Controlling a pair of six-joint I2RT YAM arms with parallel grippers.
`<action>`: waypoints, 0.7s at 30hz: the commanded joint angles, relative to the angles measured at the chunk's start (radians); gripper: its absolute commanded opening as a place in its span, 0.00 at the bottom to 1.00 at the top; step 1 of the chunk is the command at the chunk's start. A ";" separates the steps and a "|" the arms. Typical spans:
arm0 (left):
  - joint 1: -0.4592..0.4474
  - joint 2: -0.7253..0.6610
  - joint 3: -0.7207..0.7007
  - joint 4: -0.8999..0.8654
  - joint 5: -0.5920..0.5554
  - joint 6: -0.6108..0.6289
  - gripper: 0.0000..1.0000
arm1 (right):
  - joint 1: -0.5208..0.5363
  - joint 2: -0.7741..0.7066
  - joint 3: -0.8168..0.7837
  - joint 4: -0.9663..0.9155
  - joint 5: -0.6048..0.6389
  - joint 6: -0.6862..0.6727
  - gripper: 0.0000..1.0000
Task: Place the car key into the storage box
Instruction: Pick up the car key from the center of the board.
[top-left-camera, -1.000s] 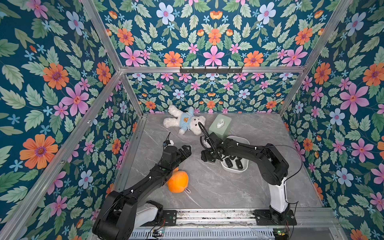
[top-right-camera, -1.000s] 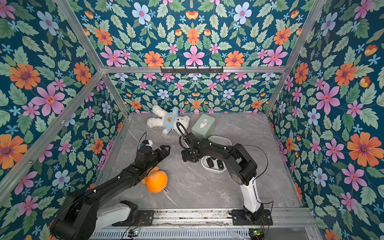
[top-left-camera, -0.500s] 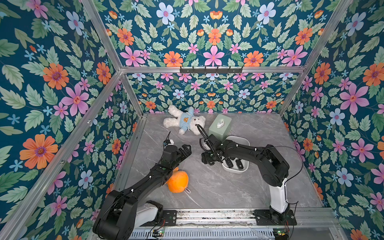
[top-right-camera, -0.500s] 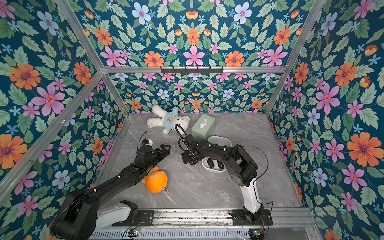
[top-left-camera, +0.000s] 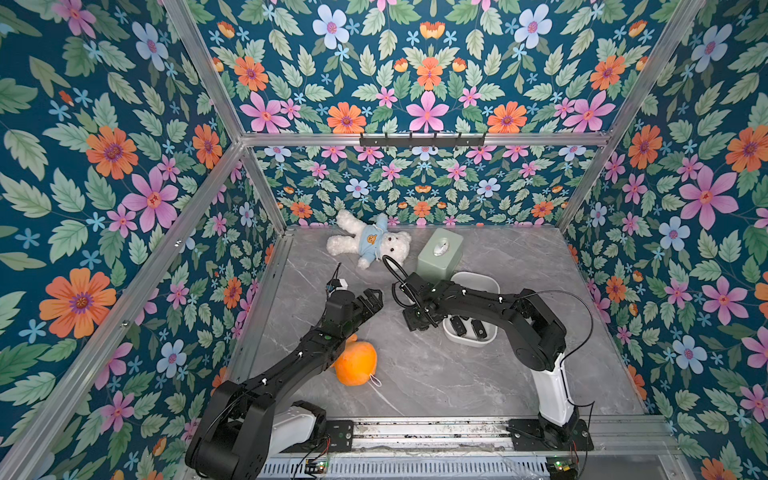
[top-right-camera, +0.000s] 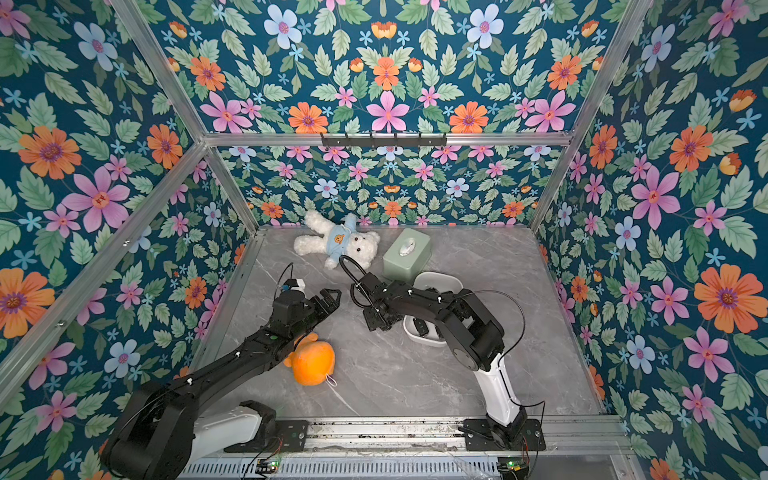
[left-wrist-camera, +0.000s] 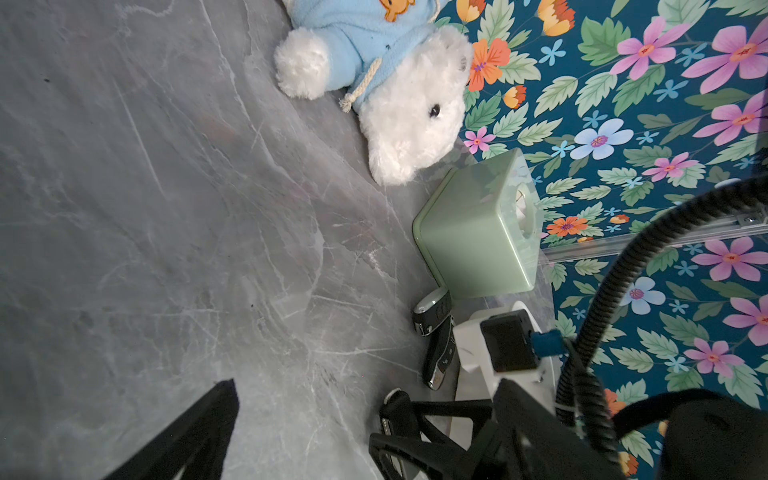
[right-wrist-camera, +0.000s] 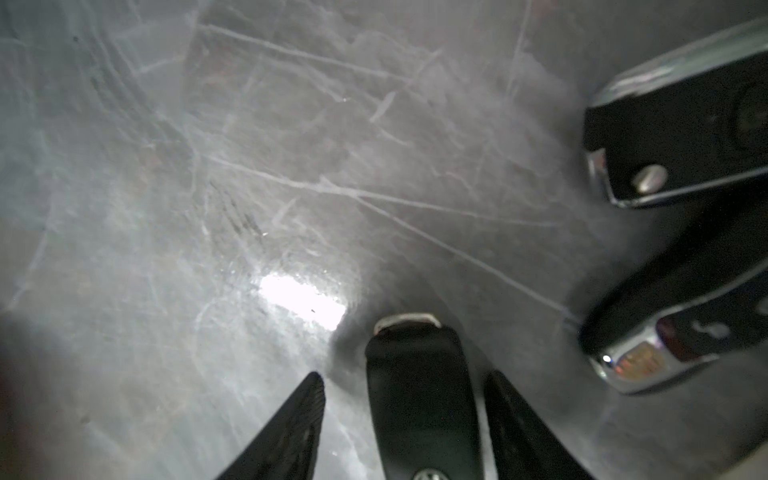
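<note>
Car key (right-wrist-camera: 419, 399) sits inside right gripper (right-wrist-camera: 404, 376), fingers (right-wrist-camera: 291, 424) parted; two more keys (right-wrist-camera: 681, 137) (right-wrist-camera: 673, 328) beside; left gripper (top-left-camera: 376, 301) spread wide.

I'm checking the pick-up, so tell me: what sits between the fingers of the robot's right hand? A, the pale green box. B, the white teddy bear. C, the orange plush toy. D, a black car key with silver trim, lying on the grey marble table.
D: in the right wrist view a black car key with silver trim lies on the grey marble table between the right hand's dark fingers, with gaps on both sides.
</note>
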 joint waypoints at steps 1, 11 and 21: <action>0.002 -0.005 0.001 0.004 -0.008 -0.004 1.00 | 0.008 0.016 0.013 -0.057 0.054 -0.023 0.58; 0.001 -0.011 -0.003 -0.003 -0.012 -0.005 1.00 | 0.020 0.043 0.043 -0.080 0.086 -0.027 0.37; 0.002 -0.004 0.000 -0.004 -0.012 -0.011 1.00 | 0.020 -0.059 0.016 0.034 0.085 -0.004 0.30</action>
